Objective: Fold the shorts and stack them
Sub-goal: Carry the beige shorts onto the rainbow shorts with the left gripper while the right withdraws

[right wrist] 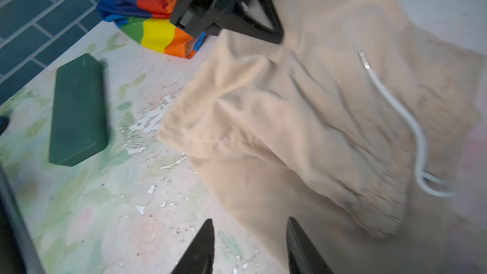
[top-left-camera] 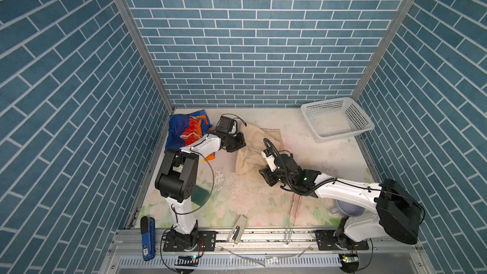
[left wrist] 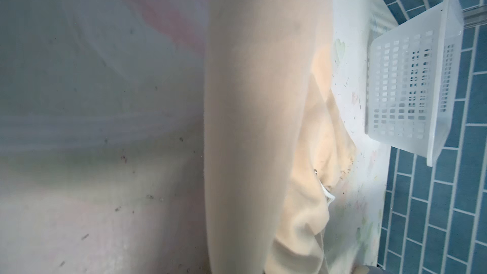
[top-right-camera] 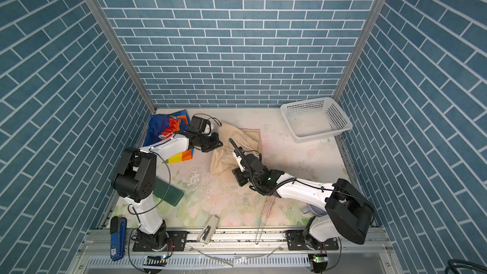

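Note:
The beige shorts (top-left-camera: 253, 151) (top-right-camera: 224, 158) lie crumpled mid-table, white drawstring on top (right wrist: 395, 106). My left gripper (top-left-camera: 240, 141) (top-right-camera: 217, 141) sits at their far left edge, shut on a fold of the cloth. Its black fingers (right wrist: 261, 22) press into that edge, and beige fabric (left wrist: 250, 101) fills the left wrist view close up. My right gripper (top-left-camera: 264, 173) (top-right-camera: 238, 176) (right wrist: 250, 233) is open at the near edge of the beige shorts, holding nothing. The rainbow-striped shorts (top-left-camera: 184, 130) (top-right-camera: 163, 125) (right wrist: 155, 27) are bunched in the back left corner, partly under my left arm.
A white plastic basket (top-left-camera: 355, 117) (top-right-camera: 334, 117) (left wrist: 405, 88) stands at the back right. A dark green box (top-left-camera: 201, 191) (top-right-camera: 168, 191) (right wrist: 77, 109) lies near my left arm. A stapler (top-left-camera: 237, 229) and a thin rod (top-left-camera: 295, 206) lie at the front edge.

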